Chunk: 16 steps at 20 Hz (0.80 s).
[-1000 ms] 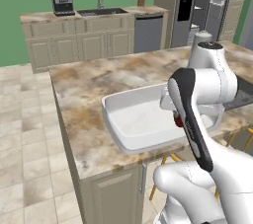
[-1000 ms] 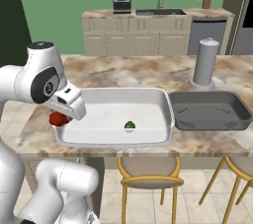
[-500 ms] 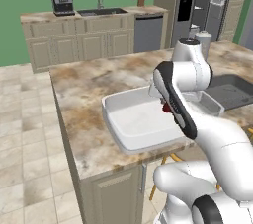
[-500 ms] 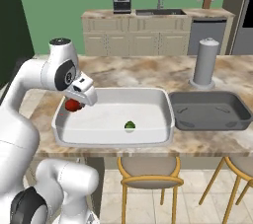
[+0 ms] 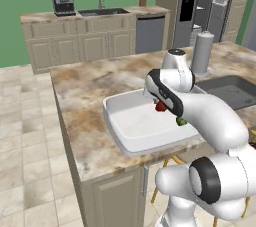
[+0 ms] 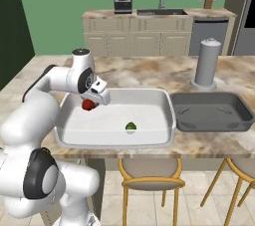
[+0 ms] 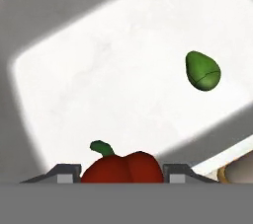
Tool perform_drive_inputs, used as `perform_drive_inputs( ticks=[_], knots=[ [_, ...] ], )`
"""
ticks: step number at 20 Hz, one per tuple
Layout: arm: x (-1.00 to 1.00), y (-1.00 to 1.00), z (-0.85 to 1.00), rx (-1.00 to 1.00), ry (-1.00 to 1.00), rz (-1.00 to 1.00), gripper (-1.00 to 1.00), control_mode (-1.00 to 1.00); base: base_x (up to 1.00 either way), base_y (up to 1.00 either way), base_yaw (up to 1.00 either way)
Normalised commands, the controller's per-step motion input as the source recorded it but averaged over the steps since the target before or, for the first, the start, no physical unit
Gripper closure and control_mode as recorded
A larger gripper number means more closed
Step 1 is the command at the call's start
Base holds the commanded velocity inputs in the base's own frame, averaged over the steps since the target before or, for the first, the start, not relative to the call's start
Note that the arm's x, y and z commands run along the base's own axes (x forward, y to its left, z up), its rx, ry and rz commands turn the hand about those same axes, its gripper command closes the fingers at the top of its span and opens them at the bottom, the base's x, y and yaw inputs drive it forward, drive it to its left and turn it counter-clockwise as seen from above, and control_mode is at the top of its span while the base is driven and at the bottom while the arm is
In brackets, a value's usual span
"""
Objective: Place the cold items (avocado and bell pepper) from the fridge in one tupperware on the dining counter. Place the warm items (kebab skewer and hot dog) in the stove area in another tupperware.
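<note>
My gripper (image 6: 89, 103) is shut on the red bell pepper (image 6: 88, 104), holding it above the left part of the white tupperware (image 6: 114, 143) on the dining counter (image 6: 149, 73). In the hand view the bell pepper (image 7: 122, 168) sits between the fingertips (image 7: 66, 173), over the tub's white floor (image 7: 113, 70). The green avocado (image 6: 131, 127) lies inside the tub near its front wall, and the hand view has the avocado (image 7: 202, 71) to the upper right. The dark grey tupperware (image 6: 214, 126) stands right of the tub. From the left base, the pepper (image 5: 161, 106) hangs over the tub (image 5: 120, 136).
A grey cylinder (image 6: 206, 63) stands on the counter behind the grey tray. Bar stools (image 6: 152, 180) are tucked under the counter's near edge. The steel fridge (image 5: 200, 6) stands at the back, with the wall counter and sink (image 5: 102, 12) to its left.
The arm has swung the bell pepper from beyond the tub's left front corner to above the tub's floor. The avocado has stayed where it was.
</note>
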Motion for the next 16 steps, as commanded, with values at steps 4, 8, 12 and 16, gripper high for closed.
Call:
perform_drive_inputs(
  ticks=[4,8,12,16],
  knots=[
    [0.69,0.0,-0.37,0.0,-0.08,0.0,1.0,-1.0,0.0,0.0,0.0],
    [0.01,0.0,-0.53,0.0,-0.05,0.0,1.0,-1.0,0.0,0.0,0.0],
    [0.02,0.0,-0.68,0.0,0.0,0.0,1.0,-1.0,0.0,0.0,0.0],
    [0.07,0.0,-0.34,0.0,0.0,0.0,1.0,-1.0,0.0,0.0,0.0]
  ],
)
